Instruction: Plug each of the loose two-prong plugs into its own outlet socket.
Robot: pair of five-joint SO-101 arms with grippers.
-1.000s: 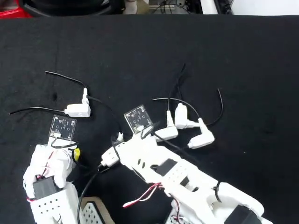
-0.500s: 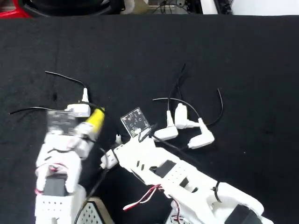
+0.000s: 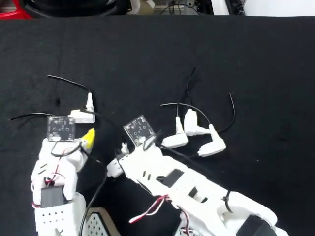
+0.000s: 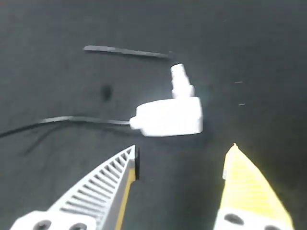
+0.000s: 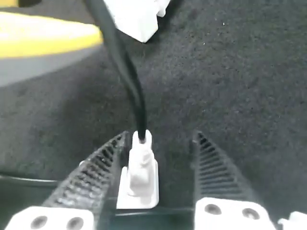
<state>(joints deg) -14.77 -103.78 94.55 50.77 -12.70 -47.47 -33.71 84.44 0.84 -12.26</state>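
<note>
left wrist view: the left gripper (image 4: 183, 148) hangs wide open and empty just short of a white plug (image 4: 168, 117) lying flat on the black cloth (image 4: 268, 48), seemingly lined up to grasp its body. the right gripper (image 5: 160, 139) stands parted around a second plug (image 5: 140, 172), which touches one finger, unclamped.

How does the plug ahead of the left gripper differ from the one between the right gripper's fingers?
The left plug lies ahead of the open left gripper, outside its fingers; the right plug sits between the fingers of the open right gripper. The left plug is broad and blocky; the right plug is slim. Both are white with black cords.
</note>
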